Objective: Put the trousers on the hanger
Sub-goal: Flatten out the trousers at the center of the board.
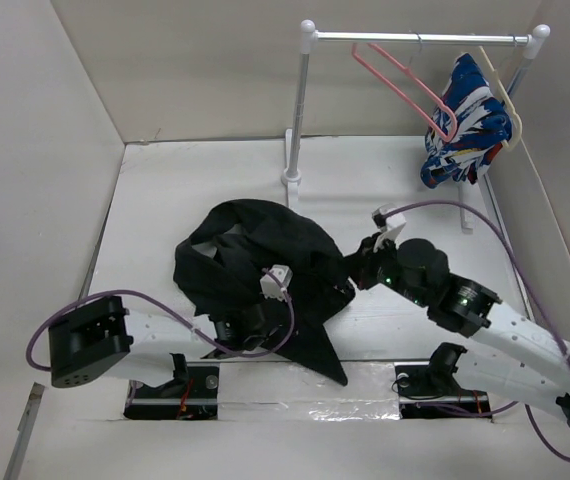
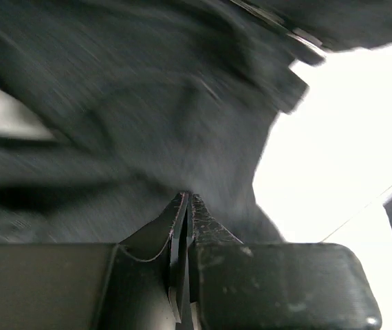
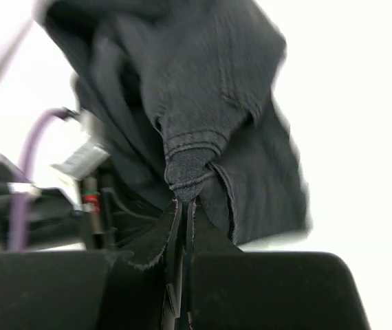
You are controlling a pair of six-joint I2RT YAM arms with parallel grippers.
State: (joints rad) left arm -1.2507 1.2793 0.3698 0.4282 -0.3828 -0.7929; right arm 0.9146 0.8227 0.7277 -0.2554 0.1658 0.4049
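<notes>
The black trousers (image 1: pixel 255 255) lie in a crumpled heap mid-table, one pointed end reaching the near edge. My left gripper (image 1: pixel 257 305) is at the heap's near side, its jaws shut with the tips (image 2: pixel 187 197) pressed into the cloth (image 2: pixel 148 117). My right gripper (image 1: pixel 348 272) is at the heap's right edge, shut on a bunched fold of the trousers (image 3: pixel 190 168) just beyond its tips (image 3: pixel 186 201). The pink hanger (image 1: pixel 410 82) hangs empty on the rail at the back right.
A white rack (image 1: pixel 420 40) stands at the back, its left post (image 1: pixel 298 110) rising behind the heap. A cream hanger with a blue, white and red garment (image 1: pixel 465 115) hangs at the rail's right end. White walls enclose the table on the left, back and right.
</notes>
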